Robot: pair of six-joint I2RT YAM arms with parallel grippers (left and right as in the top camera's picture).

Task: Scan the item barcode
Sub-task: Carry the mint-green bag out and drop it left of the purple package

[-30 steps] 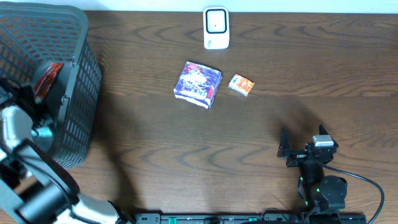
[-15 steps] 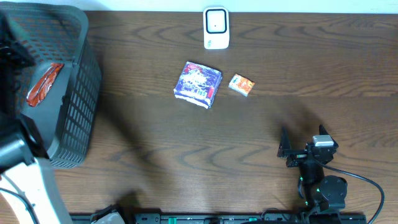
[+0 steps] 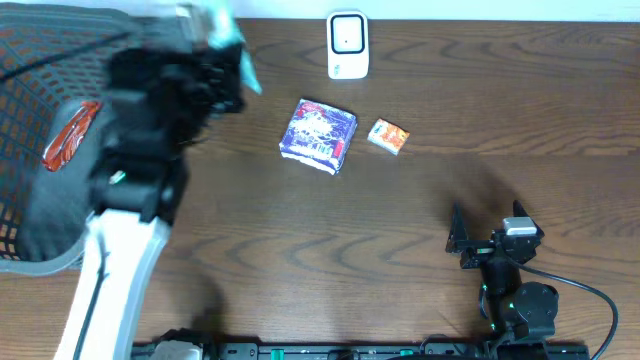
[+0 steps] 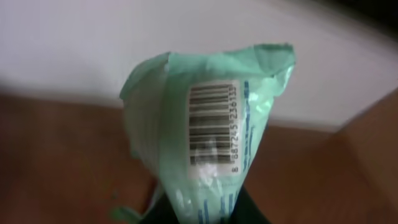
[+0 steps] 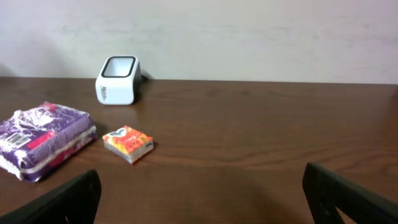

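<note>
Left wrist view: green packet (image 4: pixel 205 137) lifted and clamped, not yet scanned.
Left gripper (image 4: pixel 198 214) shut tight on the packet's lower end, with the barcode (image 4: pixel 213 127) on the face turned to the wrist camera. Pick done; still to do: carry across to the scanner (image 3: pixel 347 45), well off to that gripper's right in the overhead view, and present the code. Right gripper (image 3: pixel 487 225) parked with jaws wide, holding nothing. Compared with a second earlier: left arm up out of the basket (image 3: pixel 25 60) and swung past its rim, packet now over the table.
</note>
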